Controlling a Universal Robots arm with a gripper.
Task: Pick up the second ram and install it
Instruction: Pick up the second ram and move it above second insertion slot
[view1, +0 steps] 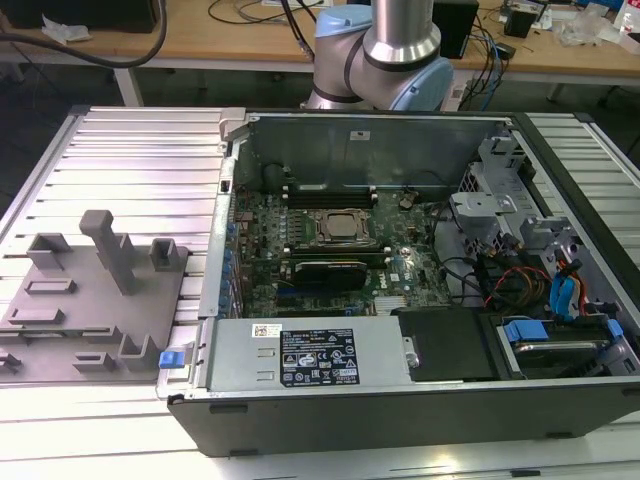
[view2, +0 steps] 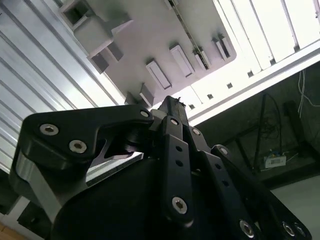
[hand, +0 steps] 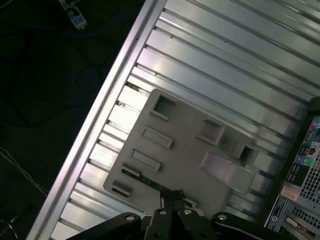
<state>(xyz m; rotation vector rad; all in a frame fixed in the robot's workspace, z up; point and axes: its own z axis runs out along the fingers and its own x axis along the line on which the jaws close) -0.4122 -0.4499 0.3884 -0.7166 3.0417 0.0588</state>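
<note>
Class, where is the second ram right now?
In the first wrist view the ram lies along an edge of the grey holder, on the ribbed table beside the computer case, one end right by the gripper.

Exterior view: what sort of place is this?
Probably a robotics lab or workshop: a robot arm behind an open computer case on a ribbed aluminium table, with cable-strewn wooden benches behind.

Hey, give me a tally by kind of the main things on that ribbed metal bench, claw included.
Grey holder plate: 1
Open computer case: 1
Green ram stick: 1
Claw: 1
Total: 4
</note>
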